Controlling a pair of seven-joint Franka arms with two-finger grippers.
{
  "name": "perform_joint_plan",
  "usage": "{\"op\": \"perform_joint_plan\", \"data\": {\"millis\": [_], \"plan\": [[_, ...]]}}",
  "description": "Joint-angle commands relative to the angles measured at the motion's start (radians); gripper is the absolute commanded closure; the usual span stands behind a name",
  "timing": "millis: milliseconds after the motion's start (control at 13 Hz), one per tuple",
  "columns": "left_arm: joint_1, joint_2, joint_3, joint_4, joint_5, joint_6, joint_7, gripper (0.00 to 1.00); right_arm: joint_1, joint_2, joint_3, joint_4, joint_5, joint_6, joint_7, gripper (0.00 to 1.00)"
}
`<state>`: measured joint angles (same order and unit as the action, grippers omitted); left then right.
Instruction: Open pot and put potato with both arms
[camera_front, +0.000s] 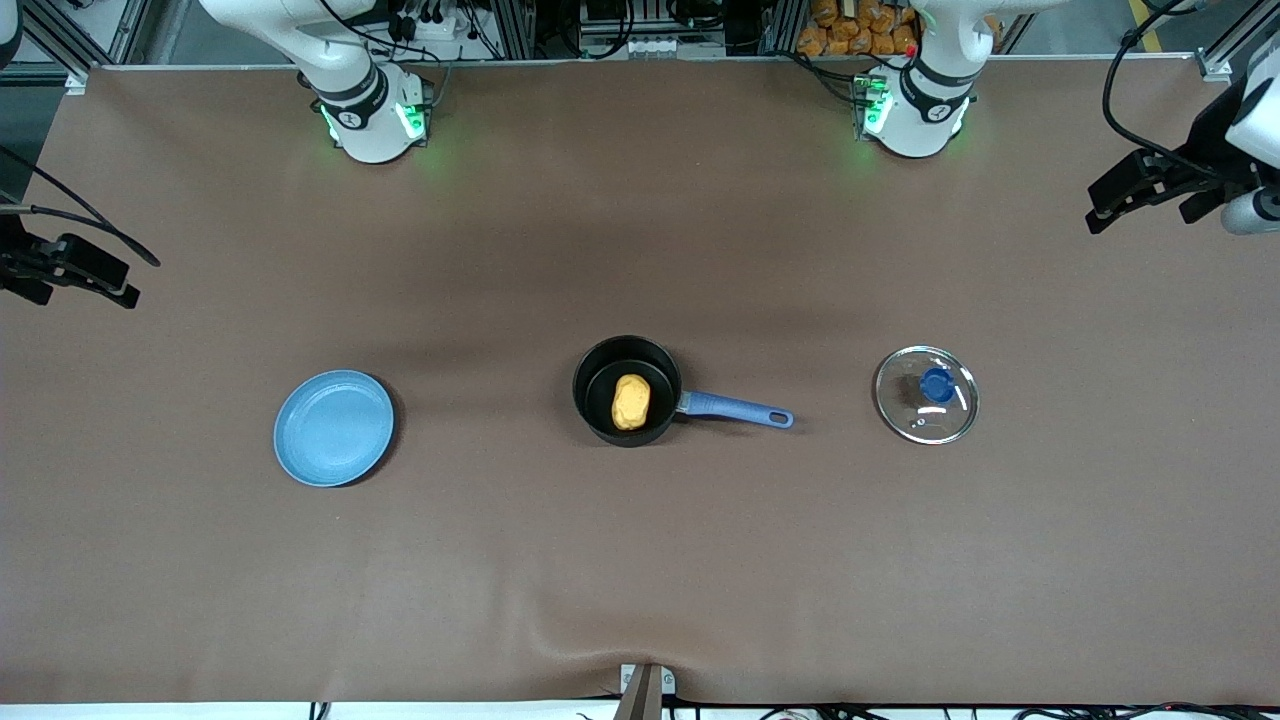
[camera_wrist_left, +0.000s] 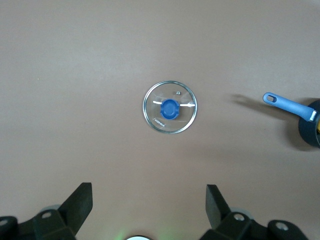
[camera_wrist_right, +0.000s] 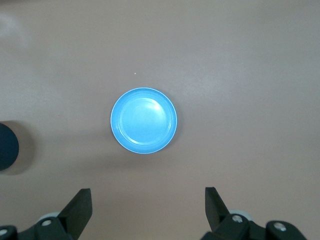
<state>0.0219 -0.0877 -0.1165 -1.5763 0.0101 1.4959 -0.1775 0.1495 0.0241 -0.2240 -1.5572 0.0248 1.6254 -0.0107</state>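
The black pot stands uncovered at the middle of the table, its blue handle pointing toward the left arm's end. The yellow-orange potato lies inside it. The glass lid with its blue knob lies flat on the table toward the left arm's end, and shows centred in the left wrist view. My left gripper is raised at that end, open and empty. My right gripper is raised at the other end, open and empty.
A flat light-blue plate lies empty toward the right arm's end, and shows centred in the right wrist view. The pot's edge shows in the left wrist view and in the right wrist view.
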Motion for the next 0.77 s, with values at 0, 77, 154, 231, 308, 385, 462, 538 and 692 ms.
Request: {"op": "perform_joint_plan", "data": {"millis": [0,77,154,231,308,385,462,538,692], "plan": [[0.004,-0.011,-0.003,-0.01,0.017,0.018,0.041,0.0,-0.007,-0.035,0.005,-0.035,0.015,0.008,-0.012,0.0],[0.006,0.0,-0.003,0.005,0.018,0.017,0.036,0.0,-0.017,-0.036,0.012,-0.035,0.015,0.008,-0.012,0.0],[0.007,0.002,0.0,0.012,0.019,0.015,0.035,0.0,-0.059,-0.035,0.041,-0.035,0.014,0.01,-0.012,0.0],[0.007,0.002,0.0,0.013,0.019,0.014,0.035,0.0,-0.115,-0.035,0.108,-0.035,0.014,0.01,-0.012,0.0],[0.007,0.0,0.0,0.015,0.018,0.012,0.035,0.0,-0.155,-0.035,0.153,-0.035,0.014,0.011,-0.012,0.0],[0.007,0.0,0.001,0.015,0.013,0.004,0.03,0.0,-0.156,-0.035,0.155,-0.034,0.014,0.011,-0.012,0.0],[0.007,0.0,0.003,0.015,0.013,-0.002,0.029,0.0,-0.154,-0.036,0.156,-0.034,0.008,0.01,-0.012,0.0],[0.007,0.0,0.005,0.015,0.011,-0.003,0.027,0.0,-0.156,-0.036,0.155,-0.034,0.006,0.008,-0.012,0.0],[0.007,-0.001,0.006,0.015,0.011,-0.011,0.027,0.0,-0.157,-0.035,0.155,-0.034,0.006,0.008,-0.012,0.0]]}}
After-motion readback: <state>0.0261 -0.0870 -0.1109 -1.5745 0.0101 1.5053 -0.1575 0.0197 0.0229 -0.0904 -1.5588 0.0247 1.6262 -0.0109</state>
